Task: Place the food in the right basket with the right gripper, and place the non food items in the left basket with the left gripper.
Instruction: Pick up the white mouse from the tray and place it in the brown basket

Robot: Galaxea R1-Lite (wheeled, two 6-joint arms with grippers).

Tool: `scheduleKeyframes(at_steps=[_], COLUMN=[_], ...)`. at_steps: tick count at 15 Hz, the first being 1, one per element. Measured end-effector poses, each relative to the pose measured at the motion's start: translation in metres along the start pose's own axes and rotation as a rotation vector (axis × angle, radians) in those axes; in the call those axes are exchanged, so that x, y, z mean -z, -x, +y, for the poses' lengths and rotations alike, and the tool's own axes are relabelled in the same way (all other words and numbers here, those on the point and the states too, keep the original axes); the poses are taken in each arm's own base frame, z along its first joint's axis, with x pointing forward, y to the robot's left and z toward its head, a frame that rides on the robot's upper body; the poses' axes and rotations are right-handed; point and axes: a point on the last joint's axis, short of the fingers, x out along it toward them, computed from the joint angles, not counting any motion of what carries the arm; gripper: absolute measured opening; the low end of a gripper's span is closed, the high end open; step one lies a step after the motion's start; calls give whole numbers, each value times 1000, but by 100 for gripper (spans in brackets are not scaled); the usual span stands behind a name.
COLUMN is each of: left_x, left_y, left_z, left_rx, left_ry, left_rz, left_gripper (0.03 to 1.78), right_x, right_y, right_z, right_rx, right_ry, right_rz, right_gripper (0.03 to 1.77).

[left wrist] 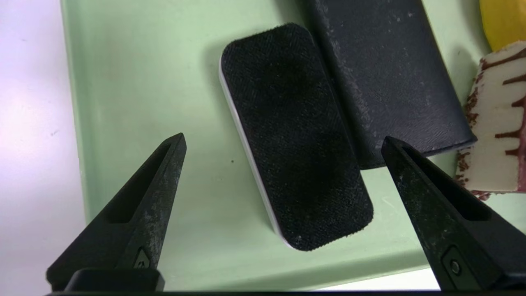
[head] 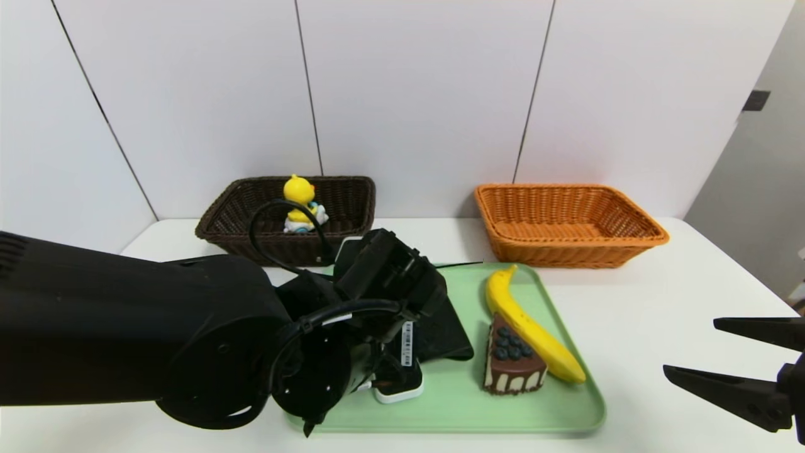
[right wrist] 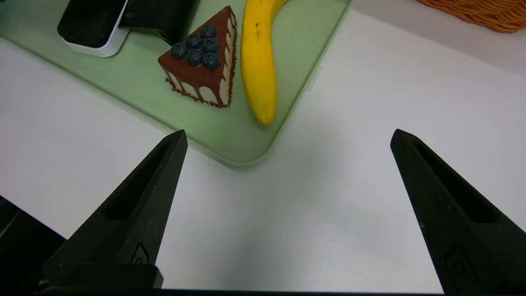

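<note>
Left wrist view: the left gripper point(left wrist: 283, 142), jaws spread wide and empty, hangs over the black-faced, white-rimmed oblong device point(left wrist: 294, 135) on the pale green plastic tray point(left wrist: 135, 61).
Beside it: the flat black fabric case point(left wrist: 386, 74), touching.
Risk: closing fingers may snag the case.
Right gripper point(head: 723, 349): open, parked.

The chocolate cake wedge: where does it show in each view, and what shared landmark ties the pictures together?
Head view: cake wedge on the tray's right half, touching the banana.
Left wrist view: only its dripped side, at the right edge.
Right wrist view: upper middle, blueberries up.
Shared landmark: the green tray.
</note>
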Motion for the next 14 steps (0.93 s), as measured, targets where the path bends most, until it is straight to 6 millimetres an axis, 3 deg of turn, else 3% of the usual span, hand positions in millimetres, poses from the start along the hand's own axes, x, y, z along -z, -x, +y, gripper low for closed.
scheduleKeyframes(at_steps=[14], left_x=[20], left_y=[-16], left_z=[-17], left_rx=[-10], left_ry=[-53], left_rz=[56], left_gripper=[169], right_x=[2], right_y=[1], right_z=[-1], right_rx=[7], right_ry=[-19], right_rz=[2], right_gripper=[171])
